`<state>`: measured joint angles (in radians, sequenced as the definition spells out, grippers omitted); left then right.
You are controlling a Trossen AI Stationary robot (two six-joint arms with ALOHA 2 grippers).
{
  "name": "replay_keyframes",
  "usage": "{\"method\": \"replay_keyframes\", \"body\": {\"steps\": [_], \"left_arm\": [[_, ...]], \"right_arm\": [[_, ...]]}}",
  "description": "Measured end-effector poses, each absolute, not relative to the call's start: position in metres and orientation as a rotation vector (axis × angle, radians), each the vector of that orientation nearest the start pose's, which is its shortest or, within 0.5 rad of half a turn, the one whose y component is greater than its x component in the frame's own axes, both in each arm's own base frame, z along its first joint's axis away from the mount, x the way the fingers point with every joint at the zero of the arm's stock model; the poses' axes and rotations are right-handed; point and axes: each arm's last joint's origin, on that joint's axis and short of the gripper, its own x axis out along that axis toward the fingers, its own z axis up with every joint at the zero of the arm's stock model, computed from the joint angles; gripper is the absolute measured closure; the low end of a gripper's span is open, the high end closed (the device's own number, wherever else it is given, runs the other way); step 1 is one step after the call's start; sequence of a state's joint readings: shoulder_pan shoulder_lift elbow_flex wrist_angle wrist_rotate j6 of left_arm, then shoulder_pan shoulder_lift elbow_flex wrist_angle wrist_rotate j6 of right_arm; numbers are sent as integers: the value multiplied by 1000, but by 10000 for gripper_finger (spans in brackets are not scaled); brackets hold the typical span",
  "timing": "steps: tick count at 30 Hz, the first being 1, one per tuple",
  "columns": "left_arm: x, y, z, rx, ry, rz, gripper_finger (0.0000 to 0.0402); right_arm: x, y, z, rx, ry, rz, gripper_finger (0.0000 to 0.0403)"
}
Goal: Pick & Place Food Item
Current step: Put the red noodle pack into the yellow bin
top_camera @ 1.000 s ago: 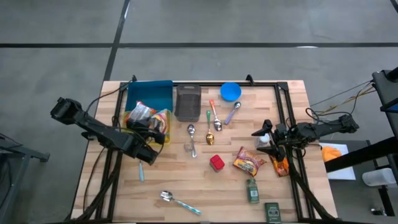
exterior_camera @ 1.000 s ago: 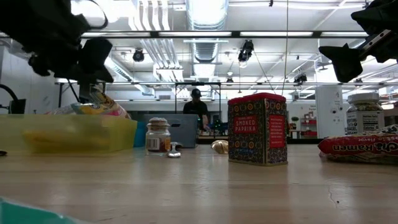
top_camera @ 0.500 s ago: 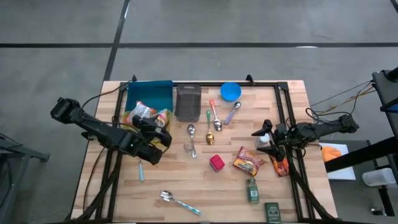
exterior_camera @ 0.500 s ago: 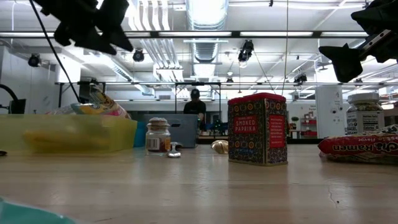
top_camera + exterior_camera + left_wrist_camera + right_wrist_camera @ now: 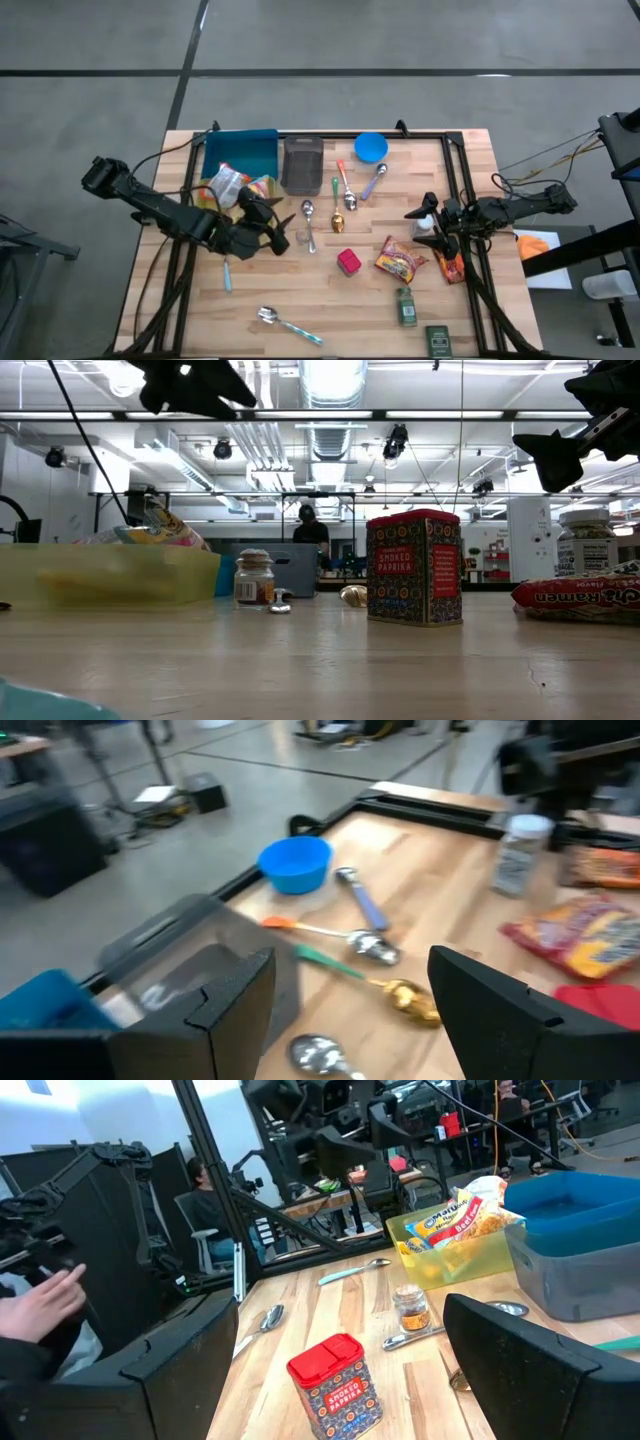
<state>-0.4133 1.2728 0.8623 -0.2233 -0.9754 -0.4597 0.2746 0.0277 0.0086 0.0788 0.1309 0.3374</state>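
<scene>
Snack packets (image 5: 236, 186) sit in the yellow bin (image 5: 262, 189); the left gripper (image 5: 281, 237) hangs beside it, jaws apart and empty; the right gripper (image 5: 415, 222) waits, jaws apart

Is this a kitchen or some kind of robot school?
Probably a robot lab or workshop, not a kitchen. Two dark robot arms work over a pale wooden table, bare ducts and lights run across the ceiling, and a seated person works among equipment racks behind.

One camera looks straight down on my table (image 5: 330, 300); one looks level across it. Both show the red paprika tin (image 5: 348, 262), as does my right wrist camera.
</scene>
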Motion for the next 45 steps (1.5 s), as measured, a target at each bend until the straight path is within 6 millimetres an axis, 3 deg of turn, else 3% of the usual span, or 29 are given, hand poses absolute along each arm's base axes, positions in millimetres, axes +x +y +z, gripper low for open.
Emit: {"method": "replay_keyframes", "body": {"steps": [12,21,30,37,45], "left_arm": [[277,-98,258,88,340,297,138],[312,-95,251,103,401,79,138],[370,-101,250,103,539,56,138],[415,-113,231,119,622,64,138],[444,-120,217,132,664,58,138]], "right_arm": [[96,23,172,349,-34,152,52],[96,23,172,349,-34,152,52],[96,23,172,349,-34,152,52],[96,23,172,349,-34,152,52],[96,23,172,349,-34,153,52]]}}
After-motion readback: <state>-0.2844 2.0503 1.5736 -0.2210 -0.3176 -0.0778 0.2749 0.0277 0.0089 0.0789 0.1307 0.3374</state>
